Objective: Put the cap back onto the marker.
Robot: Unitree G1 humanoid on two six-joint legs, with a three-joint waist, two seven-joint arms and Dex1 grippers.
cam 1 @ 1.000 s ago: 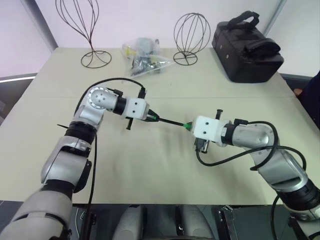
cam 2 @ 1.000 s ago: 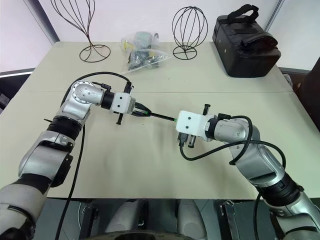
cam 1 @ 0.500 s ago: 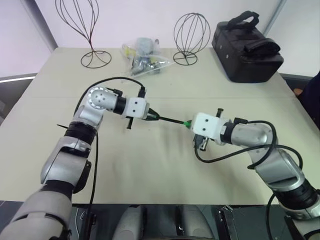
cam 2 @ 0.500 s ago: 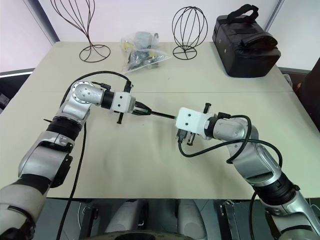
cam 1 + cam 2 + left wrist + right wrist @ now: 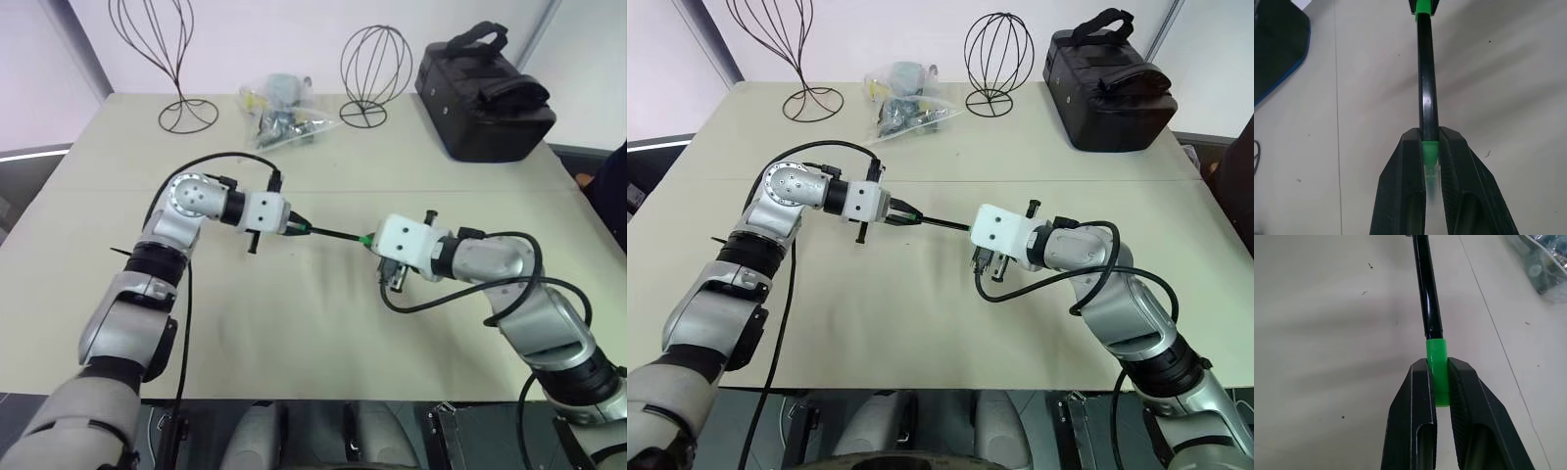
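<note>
Bridging the two arms above the table (image 5: 323,313), the marker (image 5: 333,235) is pinched at its green band by the left gripper (image 5: 1430,147); the right gripper (image 5: 1439,382) clamps the cap (image 5: 1436,352) on its tip. Light, stiff, probably slick: grip near the ends.

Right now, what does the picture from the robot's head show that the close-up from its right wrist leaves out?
The head view takes in the whole table, both wire stands, the black bag, and the left gripper shut on the marker's far end. The right wrist view gives the close detail: the right gripper clamped on the green cap, which meets the marker end on. Both show marker, cap and plastic bag.
</note>
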